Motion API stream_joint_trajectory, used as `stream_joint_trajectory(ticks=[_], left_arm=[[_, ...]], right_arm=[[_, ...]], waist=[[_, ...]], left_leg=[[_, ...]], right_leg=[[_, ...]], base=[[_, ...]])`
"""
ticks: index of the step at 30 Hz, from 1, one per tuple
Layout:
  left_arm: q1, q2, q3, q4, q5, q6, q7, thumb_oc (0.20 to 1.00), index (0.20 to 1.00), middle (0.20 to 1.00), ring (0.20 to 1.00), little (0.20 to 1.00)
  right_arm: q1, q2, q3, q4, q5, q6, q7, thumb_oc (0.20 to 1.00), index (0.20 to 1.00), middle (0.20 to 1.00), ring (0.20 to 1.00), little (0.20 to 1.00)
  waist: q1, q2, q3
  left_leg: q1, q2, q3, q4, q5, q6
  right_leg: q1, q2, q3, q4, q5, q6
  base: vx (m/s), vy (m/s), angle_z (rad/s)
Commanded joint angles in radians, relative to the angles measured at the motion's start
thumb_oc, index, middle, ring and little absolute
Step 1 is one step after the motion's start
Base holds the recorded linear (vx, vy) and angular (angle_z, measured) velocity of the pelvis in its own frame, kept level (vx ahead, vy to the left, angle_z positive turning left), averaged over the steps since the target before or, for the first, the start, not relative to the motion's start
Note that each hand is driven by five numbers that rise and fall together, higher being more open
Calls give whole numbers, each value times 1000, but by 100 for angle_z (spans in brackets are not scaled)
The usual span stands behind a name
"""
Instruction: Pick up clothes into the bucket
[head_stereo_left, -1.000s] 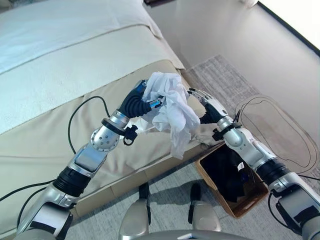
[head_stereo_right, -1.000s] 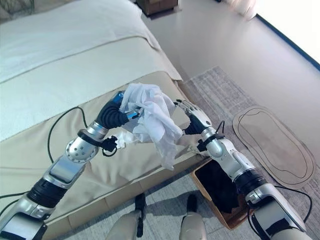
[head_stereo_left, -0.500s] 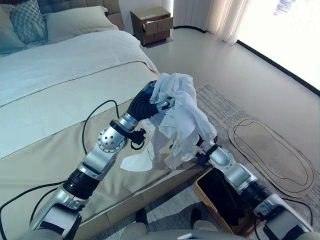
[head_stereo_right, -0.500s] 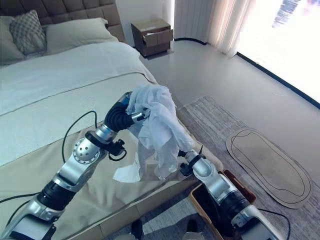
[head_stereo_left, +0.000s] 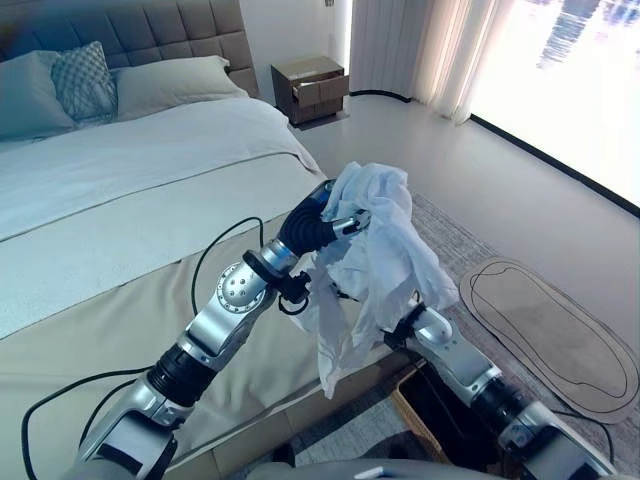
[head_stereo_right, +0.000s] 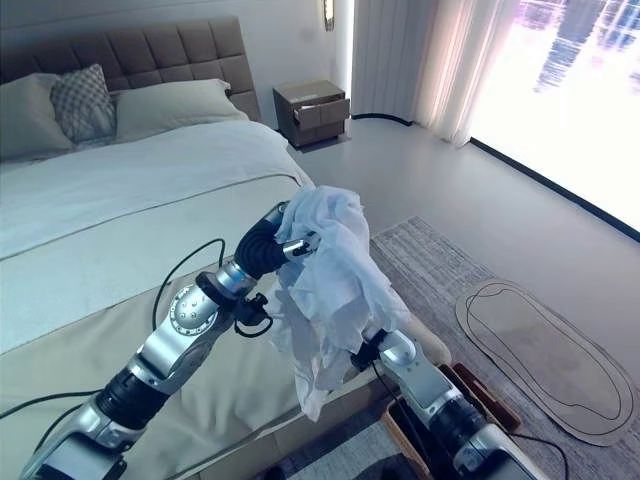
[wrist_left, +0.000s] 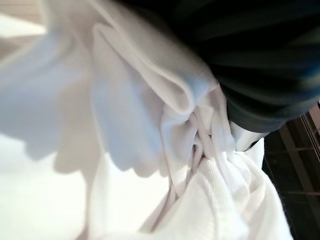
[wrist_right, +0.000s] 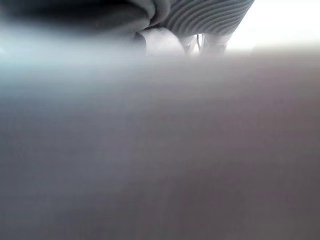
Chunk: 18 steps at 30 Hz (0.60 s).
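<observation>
Above the bed (head_stereo_left: 120, 190), left hand (head_stereo_left: 318, 222) grips white cloth (head_stereo_left: 385, 250) (crumpled, dangling).

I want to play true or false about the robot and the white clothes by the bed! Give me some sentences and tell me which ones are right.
1. The left hand is holding up the white clothes. True.
2. The white clothes are already inside the basket. False: they hang in the air above the edge of the bed.
3. The basket stands on the floor beside the bed. True.
4. The bedside cabinet stands on top of the bed. False: it is on the floor by the wall.
5. The patterned cushion lies on the floor rug. False: it leans at the head of the bed.
</observation>
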Motion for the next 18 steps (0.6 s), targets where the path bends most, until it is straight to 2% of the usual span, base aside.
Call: stream_joint_trajectory(ticks=[1,4,6,7,11,12,14,15,16,18], left_arm=[[-13,-15,90,-64,-77,-40,-20,200,200,200,200,200],[20,-11,133,-60,-78,-42,-23,200,200,200,200,200],[36,-9,151,-55,-76,-44,-20,200,200,200,200,200],[46,-5,186,-46,-73,-37,-10,200,200,200,200,200],[69,11,248,-58,-31,-37,11,200,200,200,200,200],[71,9,253,-41,-12,-45,19,200,200,200,200,200],[72,0,258,-20,11,-54,44,200,200,200,200,200],[109,4,303,-12,90,-67,80,200,200,200,200,200],[111,4,303,-13,90,-66,81,200,200,200,200,200],[135,6,322,15,203,-71,123,200,200,200,200,200]], right_arm=[[34,-14,-91,-82,83,-26,31,200,200,200,200,200],[92,-17,-165,-67,126,-27,37,200,200,200,200,200],[103,-8,-173,-105,141,-34,24,200,200,200,200,200],[142,-10,-213,-151,174,-15,24,200,200,200,200,200],[164,-2,-284,-154,186,-13,-7,200,200,200,200,200],[144,-3,-306,-47,172,-19,-25,200,200,200,200,200],[139,18,-320,9,185,-40,-34,200,200,200,200,200],[175,37,-363,-47,218,-56,-34,200,200,200,200,200],[177,37,-363,-48,218,-55,-34,200,200,200,200,200],[201,53,-391,-68,269,-61,-14,200,200,200,200,200]], waist=[[-8,-36,-36],[-15,-37,-40],[-17,-38,-42],[-23,-38,-45],[-25,-39,-49],[-22,-39,-50],[-22,-38,-48],[-25,-39,-46],[-25,-38,-47],[-28,-39,-47]], left_leg=[[-8,-22,0,41,-50,29],[-3,-20,0,39,-51,29],[0,-20,1,38,-52,29],[2,-18,6,36,-52,29],[3,-15,10,36,-54,30],[4,-15,9,35,-54,30],[4,-15,8,36,-54,29],[-4,-17,9,40,-46,30],[3,-15,9,38,-54,29],[6,-14,10,39,-57,29]], right_leg=[[-44,-1,0,66,15,16],[-40,0,-2,64,15,16],[-40,0,-1,65,15,17],[-42,1,4,64,16,17],[-43,4,5,64,14,16],[-40,4,3,63,14,16],[-39,4,2,64,12,15],[-47,2,4,67,19,14],[-42,4,4,66,11,15],[-40,6,6,69,8,14]], base=[[0,0,0],[11,-2,0],[0,0,0],[0,0,0],[-3,-2,-1],[50,-8,0],[0,0,0],[0,0,0],[0,0,0],[23,-4,-1]])
